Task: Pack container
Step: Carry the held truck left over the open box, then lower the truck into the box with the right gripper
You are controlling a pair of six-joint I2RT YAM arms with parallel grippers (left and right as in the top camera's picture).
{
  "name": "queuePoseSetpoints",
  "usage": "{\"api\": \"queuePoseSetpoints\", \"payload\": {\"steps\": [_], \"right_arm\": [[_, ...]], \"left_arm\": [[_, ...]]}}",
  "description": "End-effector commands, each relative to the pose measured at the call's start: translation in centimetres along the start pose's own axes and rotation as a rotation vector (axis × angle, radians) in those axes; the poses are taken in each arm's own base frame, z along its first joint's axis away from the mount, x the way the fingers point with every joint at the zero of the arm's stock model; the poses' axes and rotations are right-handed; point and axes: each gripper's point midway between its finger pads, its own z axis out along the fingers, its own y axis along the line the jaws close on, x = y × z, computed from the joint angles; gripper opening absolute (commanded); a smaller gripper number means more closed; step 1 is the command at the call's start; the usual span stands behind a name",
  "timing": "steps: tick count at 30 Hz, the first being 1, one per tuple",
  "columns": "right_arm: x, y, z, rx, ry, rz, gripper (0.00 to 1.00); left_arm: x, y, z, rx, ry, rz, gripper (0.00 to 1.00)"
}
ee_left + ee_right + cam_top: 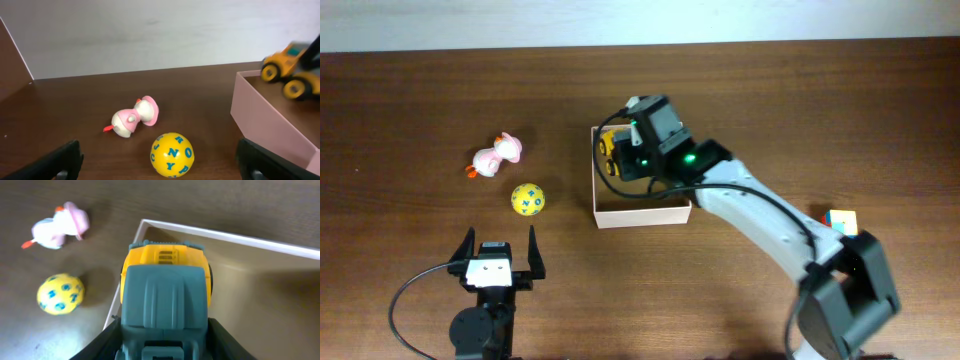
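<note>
The container [642, 214] is a shallow white box, tan inside, at the table's middle; it also shows in the left wrist view [260, 120] and the right wrist view [260, 270]. My right gripper [625, 150] is opening around a yellow and teal toy truck [165, 290] over the box's far left corner; the truck also shows in the overhead view [611, 150] and the left wrist view [292, 75]. My left gripper [501, 252] is open and empty near the front edge. A yellow lettered ball [527, 199] lies just ahead of it [172, 154].
A pink and white duck toy [498, 154] lies on its side left of the box, behind the ball [134, 117]. A small multicoloured cube [841, 221] sits at the right, beside my right arm.
</note>
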Motion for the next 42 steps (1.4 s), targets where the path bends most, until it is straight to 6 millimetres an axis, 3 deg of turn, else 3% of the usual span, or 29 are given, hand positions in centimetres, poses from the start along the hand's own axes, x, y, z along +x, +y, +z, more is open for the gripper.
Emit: {"api": "queuePoseSetpoints", "payload": {"steps": [1, 5, 14, 27, 42], "right_arm": [[-0.4, -0.5, 1.7, 0.072, -0.041, 0.084, 0.43], [0.0, -1.1, 3.0, 0.096, -0.039, 0.108, 0.44], [-0.2, -2.4, 3.9, 0.161, -0.065, 0.11, 0.45], [0.0, -2.1, 4.1, 0.144, -0.058, 0.117, 0.45], [0.9, 0.1, 4.5, 0.111, -0.047, 0.086, 0.45]], "left_arm": [[0.1, 0.0, 0.0, 0.003, 0.0, 0.016, 0.99], [0.1, 0.0, 0.0, 0.003, 0.0, 0.016, 0.99], [0.1, 0.0, 0.0, 0.003, 0.0, 0.016, 0.99], [0.1, 0.0, 0.0, 0.003, 0.0, 0.016, 0.99], [0.1, 0.0, 0.0, 0.003, 0.0, 0.016, 0.99]]}}
